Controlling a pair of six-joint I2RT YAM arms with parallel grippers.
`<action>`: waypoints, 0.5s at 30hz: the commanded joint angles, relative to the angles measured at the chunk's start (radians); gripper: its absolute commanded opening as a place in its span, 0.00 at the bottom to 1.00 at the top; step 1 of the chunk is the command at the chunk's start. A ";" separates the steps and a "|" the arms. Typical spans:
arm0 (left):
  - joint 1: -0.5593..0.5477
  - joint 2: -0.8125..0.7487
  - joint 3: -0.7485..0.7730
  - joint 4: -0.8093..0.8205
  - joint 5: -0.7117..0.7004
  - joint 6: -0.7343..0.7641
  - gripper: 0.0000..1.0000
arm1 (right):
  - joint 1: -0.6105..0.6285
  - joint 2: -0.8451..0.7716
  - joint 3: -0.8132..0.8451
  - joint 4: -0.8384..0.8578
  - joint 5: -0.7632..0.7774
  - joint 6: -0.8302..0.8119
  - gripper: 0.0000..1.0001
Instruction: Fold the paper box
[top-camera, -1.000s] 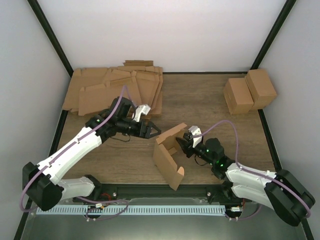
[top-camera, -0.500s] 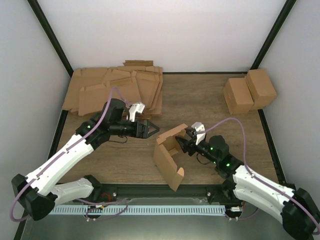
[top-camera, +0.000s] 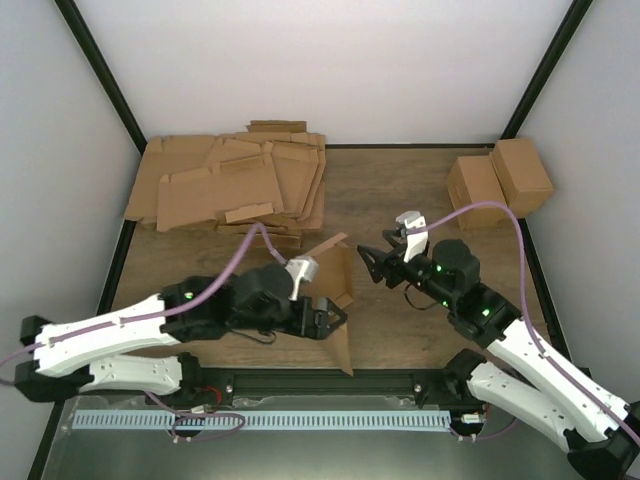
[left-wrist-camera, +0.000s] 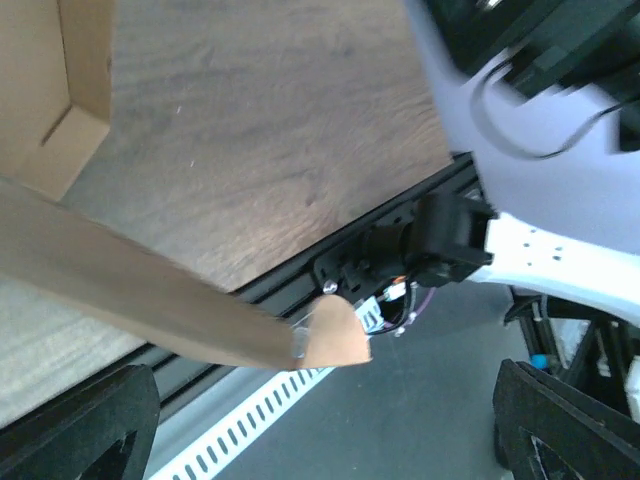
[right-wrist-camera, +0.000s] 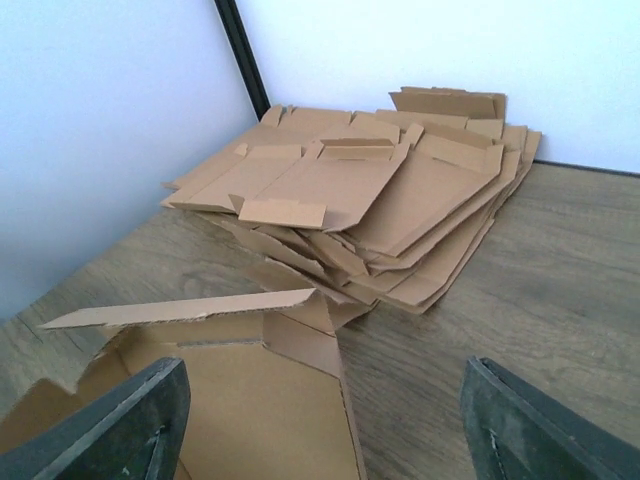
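Near the front edge of the table (top-camera: 400, 200), between your two arms, you have the paper box (top-camera: 338, 272) standing half-formed, one flap raised. Your left gripper (top-camera: 335, 318) sits at its near side with fingers (left-wrist-camera: 80, 425) spread wide; a cardboard edge passes between them, unclamped. Your right gripper (top-camera: 368, 266) hangs just right of the box, jaws apart and holding nothing. Flat cardboard sheets (top-camera: 230, 185) lie stacked back left; two cartons (top-camera: 498, 183) stand back right.
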 joint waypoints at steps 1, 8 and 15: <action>-0.112 0.078 0.058 -0.041 -0.180 -0.155 0.96 | 0.006 0.033 0.150 -0.148 0.015 -0.003 0.78; -0.122 0.030 -0.024 -0.052 -0.266 -0.246 0.99 | 0.006 0.098 0.191 -0.119 -0.007 -0.052 0.79; -0.107 -0.146 -0.191 -0.065 -0.356 -0.343 1.00 | 0.006 0.272 0.098 0.038 -0.097 -0.027 0.80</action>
